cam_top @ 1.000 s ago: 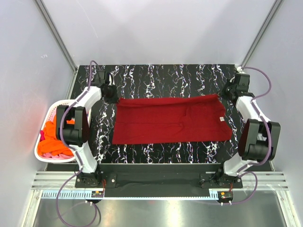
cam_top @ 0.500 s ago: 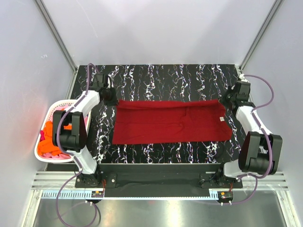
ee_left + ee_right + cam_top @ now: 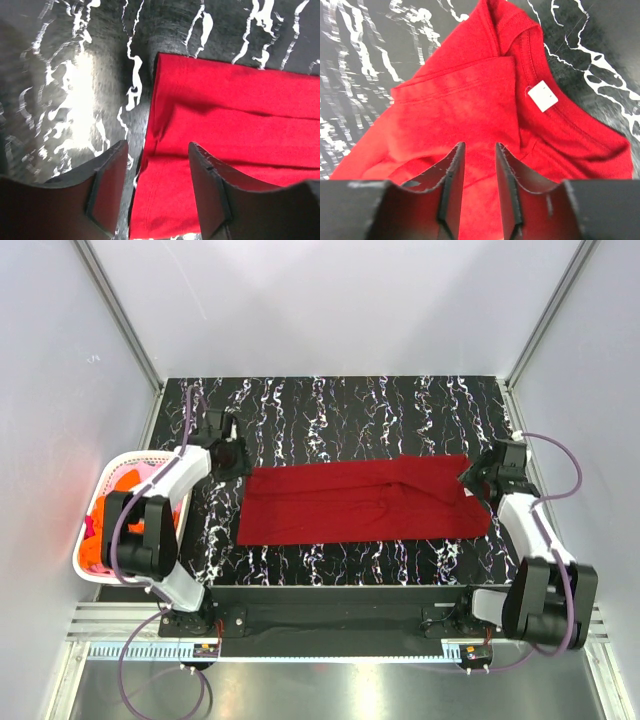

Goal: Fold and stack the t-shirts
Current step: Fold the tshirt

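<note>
A dark red t-shirt (image 3: 360, 502) lies folded into a long band across the black marbled table (image 3: 340, 410). My left gripper (image 3: 240, 458) hovers over its far left corner, jaws wide open. In the left wrist view that gripper (image 3: 157, 146) has nothing between its fingers, and the shirt's edge (image 3: 240, 115) lies below. My right gripper (image 3: 468, 478) is over the far right corner. In the right wrist view the right gripper (image 3: 478, 145) stands open a little above the collar end (image 3: 455, 100) and its white tag (image 3: 542, 96). More t-shirts, orange and pink (image 3: 98, 550), sit in the basket.
A white plastic basket (image 3: 110, 472) stands off the table's left edge, beside the left arm. Grey walls close in the table at the back and sides. Both arm bases stand at the near edge.
Both grippers have opened and let go of the shirt's far edge. That edge has dropped nearer, so the band is narrower. Both wrists have moved slightly nearer.
</note>
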### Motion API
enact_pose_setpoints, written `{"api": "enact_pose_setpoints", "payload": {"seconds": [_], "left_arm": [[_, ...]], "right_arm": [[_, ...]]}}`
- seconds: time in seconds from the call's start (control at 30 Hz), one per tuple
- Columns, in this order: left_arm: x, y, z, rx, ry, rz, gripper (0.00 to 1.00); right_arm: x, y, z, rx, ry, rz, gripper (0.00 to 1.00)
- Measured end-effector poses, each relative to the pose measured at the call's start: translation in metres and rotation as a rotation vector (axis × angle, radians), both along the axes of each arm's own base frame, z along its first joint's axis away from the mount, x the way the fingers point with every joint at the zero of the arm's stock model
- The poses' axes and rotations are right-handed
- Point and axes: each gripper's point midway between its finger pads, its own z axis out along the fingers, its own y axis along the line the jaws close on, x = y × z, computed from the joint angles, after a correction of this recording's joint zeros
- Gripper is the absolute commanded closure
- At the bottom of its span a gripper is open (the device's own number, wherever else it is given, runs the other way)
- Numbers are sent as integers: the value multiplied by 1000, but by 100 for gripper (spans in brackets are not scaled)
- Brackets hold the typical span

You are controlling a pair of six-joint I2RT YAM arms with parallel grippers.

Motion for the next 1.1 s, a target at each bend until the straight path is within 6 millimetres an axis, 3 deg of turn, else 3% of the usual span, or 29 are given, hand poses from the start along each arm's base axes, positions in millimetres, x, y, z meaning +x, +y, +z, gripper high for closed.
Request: {"api": "enact_pose_setpoints", "payload": {"seconds": [0.17, 0.27, 0.4, 0.53, 0.63, 0.83, 1.1], "left_arm": [[0, -22, 26, 17, -59, -61, 44], [9, -31, 25, 8, -55, -75, 43], [17, -33, 6, 15, -3, -66, 41], [23, -32, -6, 29, 36, -60, 41], [29, -33, -10, 32, 46, -60, 41], [34, -33, -29, 50, 90, -58, 42], [54, -25, -32, 78, 94, -48, 60]], "right_arm": [[-2, 7, 33, 47, -46, -12, 61], [11, 11, 33, 93, -22, -9, 61], [22, 15, 1, 165, 96, -32, 65], [12, 21, -27, 235, 211, -80, 64], [7, 22, -34, 259, 251, -121, 59], [3, 20, -51, 267, 311, -163, 59], [0, 14, -75, 243, 372, -190, 63]]}}
